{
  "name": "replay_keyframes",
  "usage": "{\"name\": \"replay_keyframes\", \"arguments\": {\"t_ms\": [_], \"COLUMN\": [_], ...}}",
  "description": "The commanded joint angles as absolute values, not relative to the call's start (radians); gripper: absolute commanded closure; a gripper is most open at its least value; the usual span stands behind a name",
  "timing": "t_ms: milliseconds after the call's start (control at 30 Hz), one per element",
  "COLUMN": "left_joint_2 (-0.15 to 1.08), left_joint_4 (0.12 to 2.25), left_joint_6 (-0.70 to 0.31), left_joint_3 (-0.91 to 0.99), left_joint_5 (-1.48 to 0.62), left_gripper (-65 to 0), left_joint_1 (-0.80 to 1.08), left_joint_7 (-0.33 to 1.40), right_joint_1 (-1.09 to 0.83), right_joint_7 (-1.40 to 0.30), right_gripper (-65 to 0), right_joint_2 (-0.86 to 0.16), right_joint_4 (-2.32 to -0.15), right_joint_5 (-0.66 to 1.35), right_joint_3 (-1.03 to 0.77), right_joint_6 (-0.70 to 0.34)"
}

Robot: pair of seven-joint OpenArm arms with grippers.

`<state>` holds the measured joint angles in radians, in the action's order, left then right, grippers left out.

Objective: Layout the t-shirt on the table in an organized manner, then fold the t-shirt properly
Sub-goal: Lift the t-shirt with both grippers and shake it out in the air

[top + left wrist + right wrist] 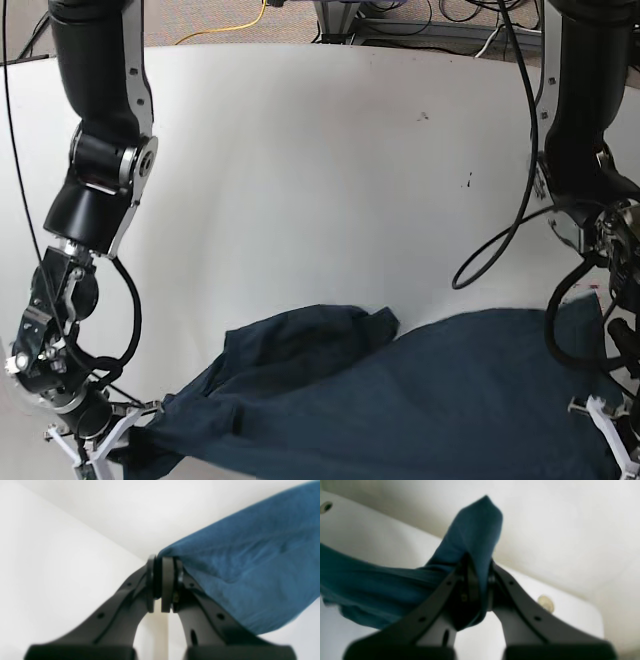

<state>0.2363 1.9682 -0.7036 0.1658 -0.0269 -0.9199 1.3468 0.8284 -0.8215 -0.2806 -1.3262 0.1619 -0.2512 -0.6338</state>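
The dark navy t-shirt [400,400] stretches, wrinkled, across the near edge of the white table [300,180] between both arms. My right gripper [118,450], at the base view's lower left, is shut on one end of it. In the right wrist view the fabric [382,587] is pinched in the gripper [477,585], with a tuft sticking up past the fingertips. My left gripper [612,432], at the lower right, is shut on the other end. The left wrist view shows that gripper [162,580] clamped on a corner of the t-shirt [250,567], which sags away to the right.
Two round grommet holes [326,506] [546,602] sit in the tabletop near the right gripper. Small dark specks [467,181] mark the table's right side. A black cable [500,240] loops off the left arm. More cables [400,20] lie on the floor beyond the far edge.
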Motion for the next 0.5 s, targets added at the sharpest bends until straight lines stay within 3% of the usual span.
{"name": "replay_keyframes", "arguments": {"t_ms": [0,467], "left_joint_2": [0.202,0.150], "left_joint_4": [1.972,1.865], "left_joint_6": [-0.698,-0.698], "left_joint_3": [0.165,0.113], "left_joint_5": [-0.010,-0.012], "left_gripper": [0.0,0.0], "left_joint_1": [-1.020,-1.244], "left_joint_7": [1.345,1.343], "right_joint_1": [0.957,1.250], "right_joint_7": [-0.812,-0.880], "right_gripper": [-2.2,-2.2], "right_joint_2": [-0.309,-0.410], "right_joint_4": [-1.314,-1.297], "right_joint_5": [0.170,0.176], "right_joint_3": [-0.249,-0.094], "right_joint_6": [-0.631,-0.631]}}
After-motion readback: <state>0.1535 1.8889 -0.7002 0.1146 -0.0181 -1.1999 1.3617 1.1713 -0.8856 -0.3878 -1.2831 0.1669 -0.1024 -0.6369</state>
